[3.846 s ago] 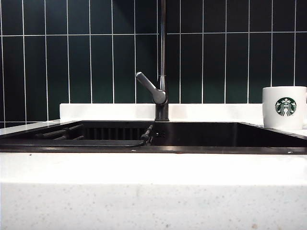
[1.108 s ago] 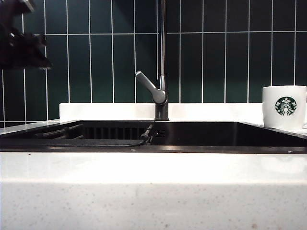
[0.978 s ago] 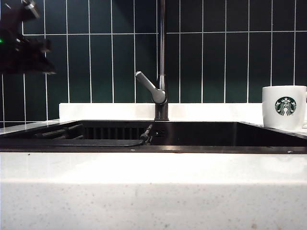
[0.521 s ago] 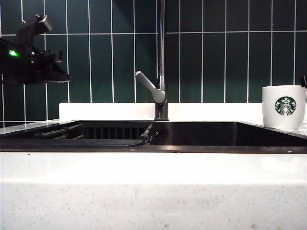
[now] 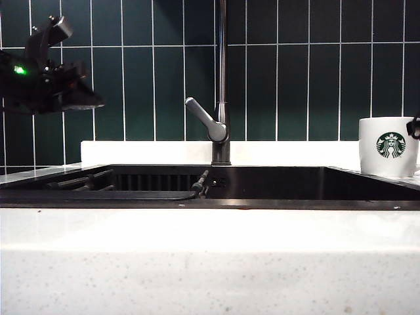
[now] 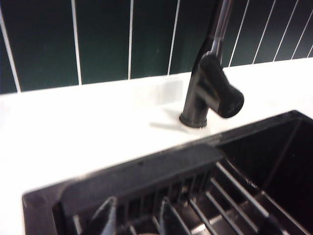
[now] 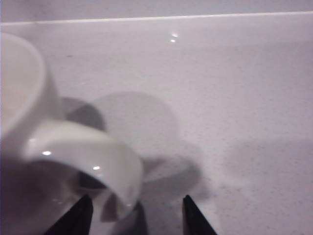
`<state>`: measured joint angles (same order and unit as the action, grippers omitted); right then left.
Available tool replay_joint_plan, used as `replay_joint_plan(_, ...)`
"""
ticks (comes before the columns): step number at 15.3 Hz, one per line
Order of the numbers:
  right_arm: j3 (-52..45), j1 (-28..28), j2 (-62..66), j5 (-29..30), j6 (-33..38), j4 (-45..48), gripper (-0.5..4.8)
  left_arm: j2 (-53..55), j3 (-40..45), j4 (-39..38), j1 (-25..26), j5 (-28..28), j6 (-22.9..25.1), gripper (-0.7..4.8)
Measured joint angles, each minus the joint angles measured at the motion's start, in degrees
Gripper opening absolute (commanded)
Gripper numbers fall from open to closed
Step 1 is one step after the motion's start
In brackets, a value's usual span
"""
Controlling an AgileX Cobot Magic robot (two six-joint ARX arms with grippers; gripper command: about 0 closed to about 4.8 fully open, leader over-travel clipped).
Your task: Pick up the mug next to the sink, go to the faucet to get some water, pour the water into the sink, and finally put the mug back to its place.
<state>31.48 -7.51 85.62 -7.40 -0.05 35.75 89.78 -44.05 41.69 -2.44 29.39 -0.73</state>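
Both arms have entered since the earlier exterior frames: the left claw [image 5: 88,102] now hangs high, well left of the faucet [image 5: 222,125], its opening not discernible; the right claw [image 7: 137,215], fingers apart, has arrived just beside the mug [image 5: 388,147], its tips flanking the handle [image 7: 88,152]. That mug stands on the counter [image 5: 210,230] right of the sink [image 5: 262,187], ungrasped; pickup appears imminent.

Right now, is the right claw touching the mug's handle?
Cannot tell. In the right wrist view the right gripper stands open at the mug handle, one finger overlapping it; no clear gap or contact shows.
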Motion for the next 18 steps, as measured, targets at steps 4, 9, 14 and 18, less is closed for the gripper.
replay_joint_plan(4, 0.2, -0.6, 1.6, -1.5, 0.0, 3.8, 2.52, 0.0, -0.5, 0.3, 0.0, 0.0, -0.2, 1.0)
replay_joint_plan(9, 0.8, -1.9, 3.2, -1.2, 0.0, 5.9, 2.52, 0.8, -2.3, 0.1, 0.0, 2.4, -1.4, 0.99)
replay_joint_plan(14, 1.4, -2.1, 4.0, 0.2, 0.0, 6.9, 2.52, 2.1, -4.2, -0.9, -1.2, 4.9, -1.7, 0.99)
replay_joint_plan(18, 1.5, -2.1, 4.0, 1.8, 0.0, 7.9, 2.33, 2.3, -4.2, -1.2, -2.3, 5.2, -1.5, 0.99)
